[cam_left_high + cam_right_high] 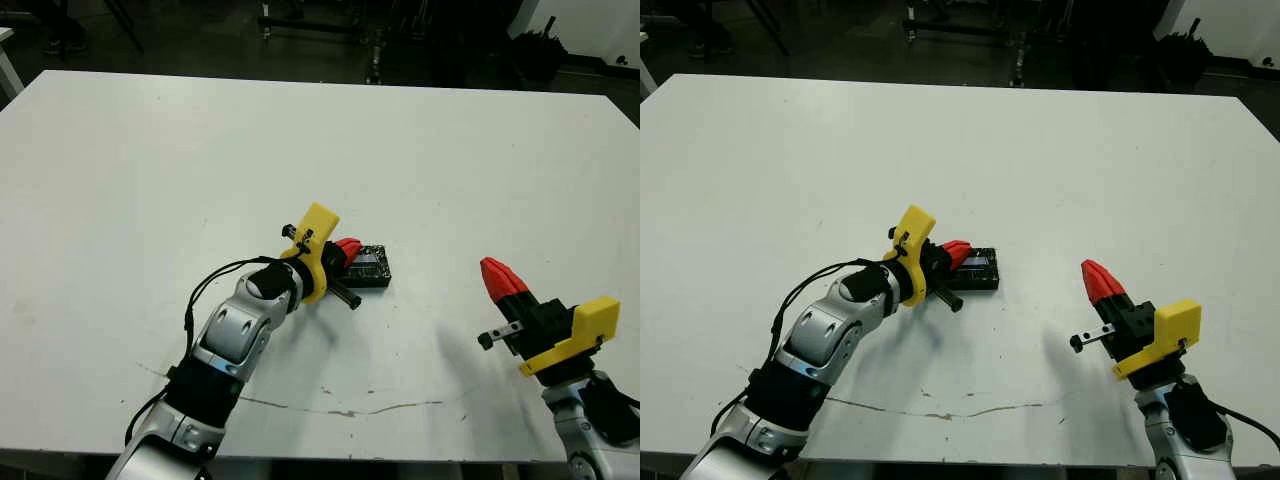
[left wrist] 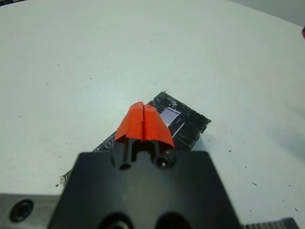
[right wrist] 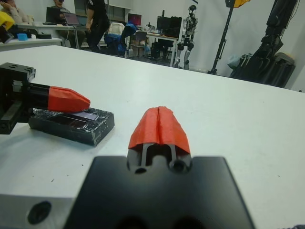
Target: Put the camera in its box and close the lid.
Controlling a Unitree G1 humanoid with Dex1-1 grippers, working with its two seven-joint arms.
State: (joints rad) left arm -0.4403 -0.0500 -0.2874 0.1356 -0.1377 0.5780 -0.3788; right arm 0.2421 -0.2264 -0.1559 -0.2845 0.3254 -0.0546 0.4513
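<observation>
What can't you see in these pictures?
- The camera: no view shows it; the lid on the box would cover it.
- Whether the left end effector touches the lid: unclear in every view.
- The box's near end: left wrist view, hidden behind the end effector's black body.

**A white table in a busy workshop**

A white table (image 1: 200,150) fills most of the head views; its surface is marked by a thin dark crack (image 1: 340,408) near the front edge. Beyond the far edge a dark floor and metal stands (image 1: 320,20) are seen. In the right wrist view, desks with monitors (image 3: 167,23), seated people (image 3: 12,12), a standing humanoid robot (image 3: 183,33) and pale walls are shown.
</observation>
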